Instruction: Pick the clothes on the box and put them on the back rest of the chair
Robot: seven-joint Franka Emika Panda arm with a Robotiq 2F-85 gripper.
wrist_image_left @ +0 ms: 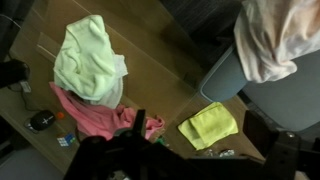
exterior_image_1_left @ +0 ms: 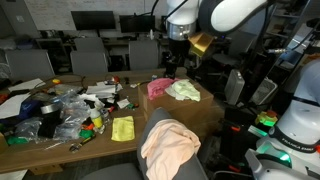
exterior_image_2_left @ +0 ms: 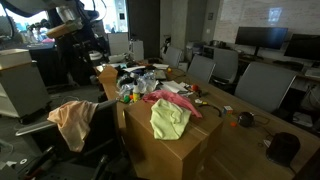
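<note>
A light green cloth (exterior_image_1_left: 184,90) and a pink cloth (exterior_image_1_left: 160,87) lie on top of the brown cardboard box (exterior_image_1_left: 195,115); both show in the other exterior view, green (exterior_image_2_left: 170,118) and pink (exterior_image_2_left: 165,98), and in the wrist view, green (wrist_image_left: 88,58) and pink (wrist_image_left: 95,115). A peach cloth (exterior_image_1_left: 170,145) hangs over the back rest of the grey chair (exterior_image_1_left: 150,170), also seen in the wrist view (wrist_image_left: 275,40). My gripper (wrist_image_left: 197,135) (exterior_image_1_left: 178,62) is open and empty, high above the box.
A yellow cloth (wrist_image_left: 208,125) lies on the table (exterior_image_1_left: 60,150) beside the box. Bottles, wrappers and small items clutter the table (exterior_image_1_left: 70,110). More office chairs (exterior_image_1_left: 90,62) and monitors stand behind. My own robot base (exterior_image_1_left: 295,125) stands to one side.
</note>
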